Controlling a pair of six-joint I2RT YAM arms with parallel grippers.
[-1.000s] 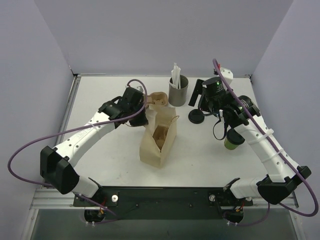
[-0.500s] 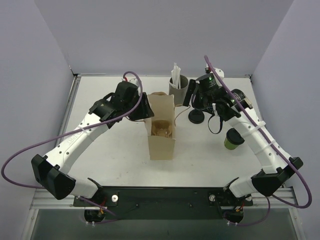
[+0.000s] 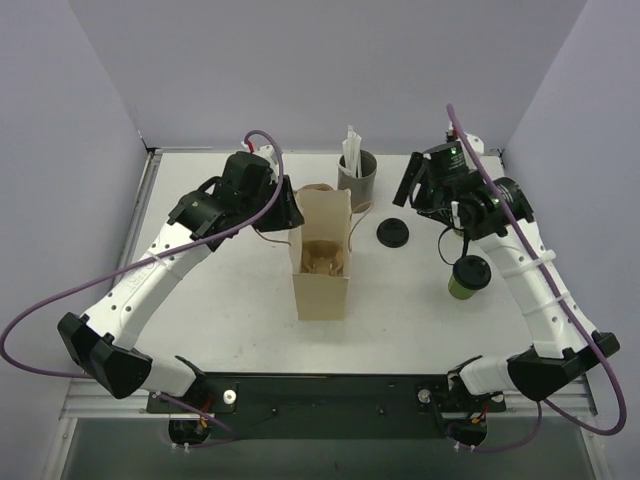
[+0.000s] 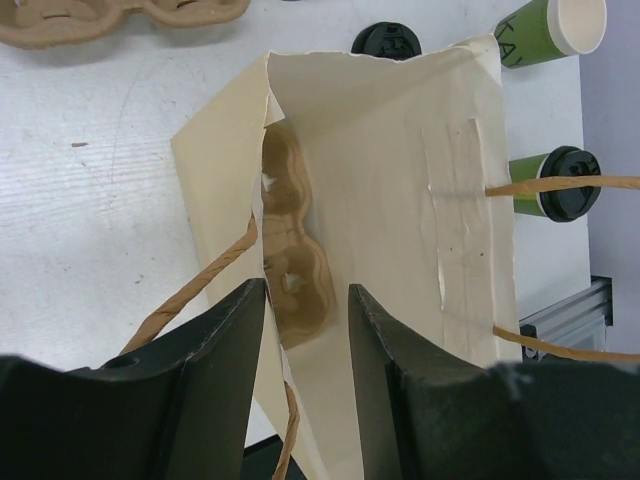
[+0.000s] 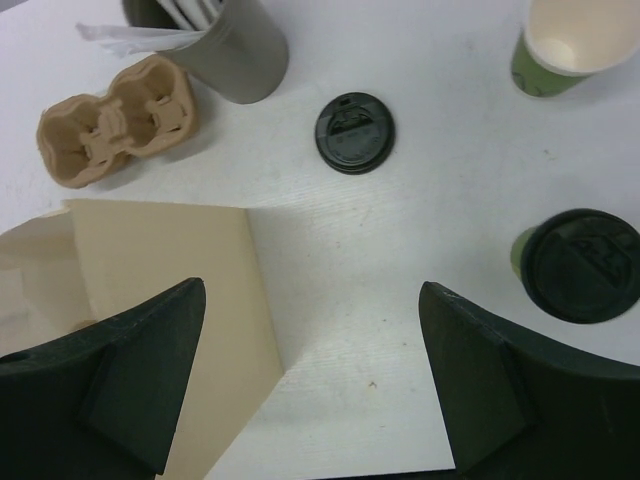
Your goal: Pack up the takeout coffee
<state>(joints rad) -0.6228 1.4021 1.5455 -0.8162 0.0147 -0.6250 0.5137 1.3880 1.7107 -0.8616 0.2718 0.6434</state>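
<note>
1. Our left pincer (image 4: 300,320) sits astride the left rim of the paper bag (image 4: 400,200). A gap shows between its jaws, so we read it as released rather than clamped.
2. Our right pincer (image 5: 310,300) is spread wide and empty, hovering toward the desk's far right corner.
3. A second ago the bag slumped towards the near edge. Now it stands upright mid-desk, mouth open, with a cardboard cup carrier (image 4: 295,270) inside it.
4. In the last half second the right pincer swung off the loose black lid (image 3: 393,232) and out towards that far right corner.
5. The takeout coffee (image 3: 467,277), a green cup with its black lid on, stands untouched near the right edge, well apart from the bag.
6. A lidless green cup (image 5: 570,40) also stands on the desk's right side. A second carrier (image 5: 115,125) and the grey straw cup (image 3: 357,178) sit by the far edge.
7. We judge the bag ready to load, and fetching the coffee falls to the right arm.
</note>
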